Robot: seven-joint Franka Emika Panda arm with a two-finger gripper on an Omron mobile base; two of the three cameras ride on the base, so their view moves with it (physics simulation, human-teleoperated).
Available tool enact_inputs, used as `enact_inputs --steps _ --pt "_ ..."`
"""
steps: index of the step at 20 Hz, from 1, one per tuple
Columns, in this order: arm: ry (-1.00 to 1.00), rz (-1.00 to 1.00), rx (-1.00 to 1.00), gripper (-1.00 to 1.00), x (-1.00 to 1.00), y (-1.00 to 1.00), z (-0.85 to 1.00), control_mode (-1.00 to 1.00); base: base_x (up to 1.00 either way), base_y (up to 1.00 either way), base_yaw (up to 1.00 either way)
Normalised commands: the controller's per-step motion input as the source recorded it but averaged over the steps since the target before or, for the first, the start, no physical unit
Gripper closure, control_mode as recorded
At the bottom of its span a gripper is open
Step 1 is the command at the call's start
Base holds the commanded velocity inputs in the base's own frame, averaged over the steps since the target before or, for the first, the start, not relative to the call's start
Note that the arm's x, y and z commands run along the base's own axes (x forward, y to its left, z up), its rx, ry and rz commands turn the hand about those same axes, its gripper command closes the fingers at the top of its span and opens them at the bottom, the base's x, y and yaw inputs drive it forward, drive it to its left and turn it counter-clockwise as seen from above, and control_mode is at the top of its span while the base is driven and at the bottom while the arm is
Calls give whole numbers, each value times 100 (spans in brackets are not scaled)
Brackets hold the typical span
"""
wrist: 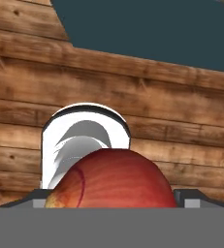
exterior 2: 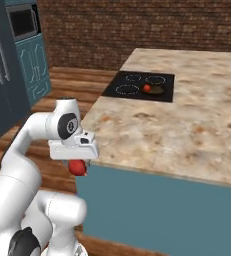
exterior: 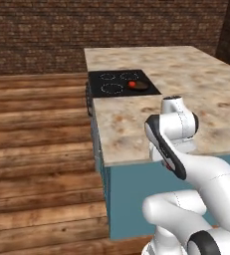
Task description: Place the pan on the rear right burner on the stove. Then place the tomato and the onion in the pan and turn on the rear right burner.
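Here, end effector [exterior 2: 78, 167] low beside the table [exterior 2: 152, 135] front, jaws shut on the onion [wrist: 112, 179]; pan [exterior 2: 157, 90] and tomato [exterior 2: 147, 88] on the stove [exterior 2: 122, 82].

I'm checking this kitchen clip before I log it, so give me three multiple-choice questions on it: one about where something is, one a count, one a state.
1. Where is the pan?
A. on the stove
B. on the floor
C. at the counter's near end

2. How many white rings on the stove are uncovered?
A. one
B. three
C. five

3. What is the pincer doing?
A. open, holding nothing
B. shut on the pan
C. shut on the onion

Answers:
1 A: the pan sits on the black stove, with the tomato at its edge.
2 B: three rings show in both base views.
3 C: the pincer hangs beside the counter over the wooden floor, with the onion between its tips.
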Motion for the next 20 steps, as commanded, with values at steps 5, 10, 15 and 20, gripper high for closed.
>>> enact_inputs --steps 5,10,15,20 --pt "0 0 0 100 0 0 0 100 0 100 0" --pt "0 0 0 100 0 0 0 100 2 100 0" --pt "0 0 0 100 0 0 0 100 24 97 0" --pt "0 0 0 100 0 0 0 100 74 61 0"
